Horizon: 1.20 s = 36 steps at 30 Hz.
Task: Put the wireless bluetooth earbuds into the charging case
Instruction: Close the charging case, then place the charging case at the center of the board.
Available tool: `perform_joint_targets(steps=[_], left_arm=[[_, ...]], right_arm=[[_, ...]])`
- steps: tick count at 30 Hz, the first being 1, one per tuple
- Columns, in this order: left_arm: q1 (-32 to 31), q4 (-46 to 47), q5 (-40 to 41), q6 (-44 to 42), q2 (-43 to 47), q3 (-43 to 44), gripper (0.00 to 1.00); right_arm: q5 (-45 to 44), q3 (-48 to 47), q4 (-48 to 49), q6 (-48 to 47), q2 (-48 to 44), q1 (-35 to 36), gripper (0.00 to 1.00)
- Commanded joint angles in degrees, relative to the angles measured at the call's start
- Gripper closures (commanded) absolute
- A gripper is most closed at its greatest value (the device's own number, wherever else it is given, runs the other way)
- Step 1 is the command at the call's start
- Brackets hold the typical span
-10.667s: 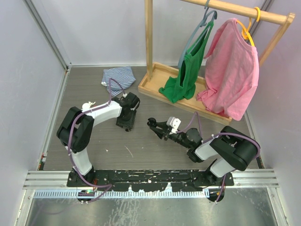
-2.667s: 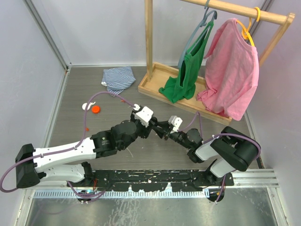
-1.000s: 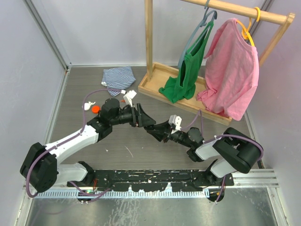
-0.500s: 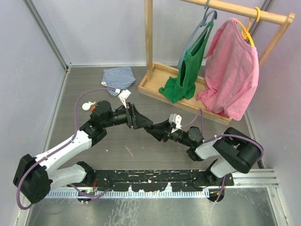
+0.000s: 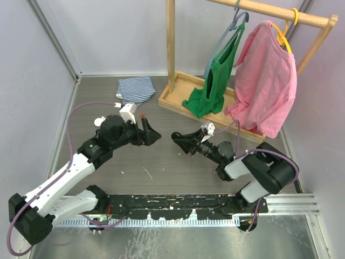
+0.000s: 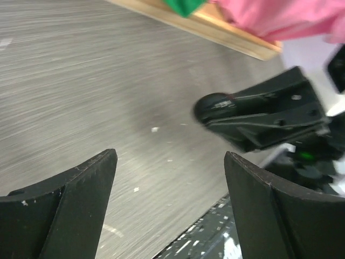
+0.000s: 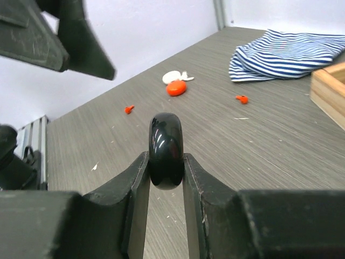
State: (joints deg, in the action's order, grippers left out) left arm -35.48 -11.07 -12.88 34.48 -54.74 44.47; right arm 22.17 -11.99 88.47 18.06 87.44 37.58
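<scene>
Black glossy round case (image 7: 165, 137): one, on edge, clamped by right gripper (image 7: 165, 164) at centre of right wrist frame; inside not visible. Orange round case (image 7: 176, 88): one, flat on table (image 7: 280, 140), upper middle, white piece (image 7: 173, 76) just behind; contents not discernible. Orange earbuds (image 7: 128, 109): two, loose on table, outside any case; one left of centre, second earbud (image 7: 242, 99) right of centre, near striped cloth (image 7: 285, 54). Wooden tray (image 5: 180, 86): one, upper middle of top frame, rack post standing in it. Left gripper (image 6: 168, 156): released, jaws wide, nothing between.
</scene>
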Motion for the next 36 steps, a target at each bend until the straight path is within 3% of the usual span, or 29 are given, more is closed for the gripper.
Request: perform_joint_targets(steps=[1,9,17,21,27,36], left_arm=[[0.42,-19.01,19.68,-5.51,2.20,6.74,0.17],[0.59,-37.95,34.85,-12.43,-0.12,17.69,0.06],[3.97,-37.28,42.17,-19.39,-0.01,18.35,0.01],[6.40,-33.16,42.17,-19.77,2.27,12.80,0.00],[7.63,-32.71,43.73,-20.12,3.37,11.45,0.00],[8.87,-32.83,43.85,-19.94,4.03,10.99,0.00]], right_arm=[[-6.27,-2.27,-1.08,6.79,-0.69,-1.92,0.99],[-14.04,-7.85,-30.40,9.18,-6.27,-4.82,0.99],[-16.69,-12.99,-42.90,14.64,-2.46,-8.57,0.98],[-17.82,-14.57,-44.54,15.80,-0.27,-9.72,0.96],[-16.11,-19.38,-48.99,17.91,5.28,-12.57,0.93],[-14.60,-23.62,-52.51,19.07,10.12,-14.73,0.79]])
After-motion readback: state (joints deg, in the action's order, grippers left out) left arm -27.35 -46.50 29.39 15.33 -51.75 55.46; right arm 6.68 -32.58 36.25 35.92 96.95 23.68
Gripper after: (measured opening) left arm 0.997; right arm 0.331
